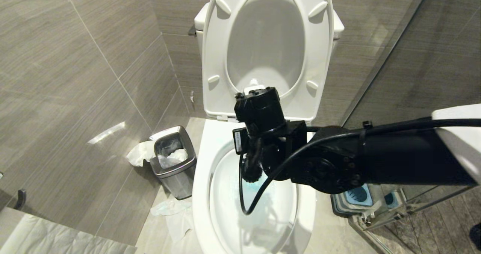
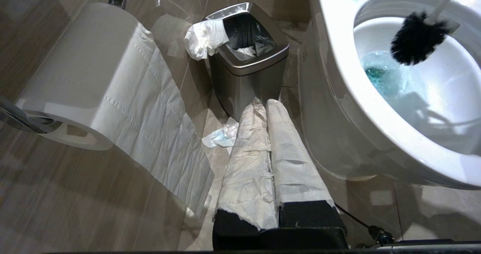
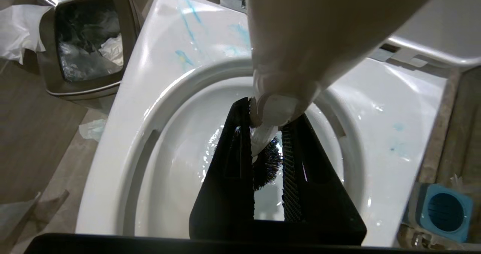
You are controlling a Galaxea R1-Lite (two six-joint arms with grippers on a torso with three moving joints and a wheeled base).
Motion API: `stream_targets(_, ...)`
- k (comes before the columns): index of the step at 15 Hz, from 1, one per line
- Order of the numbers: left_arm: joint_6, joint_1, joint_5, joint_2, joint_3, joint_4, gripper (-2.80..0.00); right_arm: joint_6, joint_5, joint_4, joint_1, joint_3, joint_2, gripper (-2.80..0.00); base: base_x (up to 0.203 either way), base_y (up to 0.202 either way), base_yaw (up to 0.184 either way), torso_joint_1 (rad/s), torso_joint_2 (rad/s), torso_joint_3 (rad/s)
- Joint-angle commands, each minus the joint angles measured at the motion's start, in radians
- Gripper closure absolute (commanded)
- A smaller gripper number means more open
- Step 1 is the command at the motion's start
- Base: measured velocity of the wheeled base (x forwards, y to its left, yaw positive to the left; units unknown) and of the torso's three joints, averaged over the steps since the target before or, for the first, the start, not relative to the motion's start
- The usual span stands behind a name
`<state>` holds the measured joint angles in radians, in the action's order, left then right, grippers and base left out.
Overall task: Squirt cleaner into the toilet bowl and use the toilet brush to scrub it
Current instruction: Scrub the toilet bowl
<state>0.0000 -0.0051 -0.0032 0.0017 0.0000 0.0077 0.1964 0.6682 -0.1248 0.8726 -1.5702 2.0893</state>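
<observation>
The toilet bowl [image 1: 203, 171] stands open, its seat and lid tipped up against the tank. My right gripper [image 3: 272, 113] hangs over the bowl, shut on the white handle of the toilet brush [image 3: 276, 109]. Its black bristle head [image 3: 266, 164] is down inside the bowl, above the blue-tinted water [image 2: 379, 75]. From the left wrist view, the brush head [image 2: 415, 40] sits just under the rim [image 2: 338, 58]. Blue streaks [image 3: 189, 11] mark the rim at the back. My left gripper [image 2: 265, 103], fingers wrapped in white, is shut and parked low beside the toilet. The cleaner is out of view.
A steel bin [image 1: 173, 160] with a liner and hanging tissue stands left of the toilet, with tissue scraps on the floor [image 1: 169, 209]. A paper roll [image 2: 94, 70] hangs on the left wall. The blue brush holder [image 1: 357, 195] sits right of the toilet by a glass partition [image 1: 387, 58].
</observation>
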Motion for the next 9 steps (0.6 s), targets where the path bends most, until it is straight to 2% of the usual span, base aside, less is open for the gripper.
stream_targets(1, 0.0, 0.001, 0.0, 0.001, 0.002, 0.0, 0.0, 0.006, -0.005, 0.016, -0.002, 0.005, -0.05, 0.0, 0.0, 0.0, 0.0, 0.0, 0.0, 0.0)
stream_targets(6, 0.0, 0.001, 0.0, 0.001, 0.002, 0.0, 0.0, 0.037, 0.004, -0.031, -0.021, -0.019, 0.119, 0.0, 0.0, 0.0, 0.0, 0.0, 0.0, 0.0)
stream_targets(9, 0.0, 0.001, 0.0, 0.001, 0.002, 0.0, 0.0, 0.045, 0.048, -0.11, -0.051, -0.018, 0.211, 0.0, 0.0, 0.0, 0.0, 0.0, 0.0, 0.0)
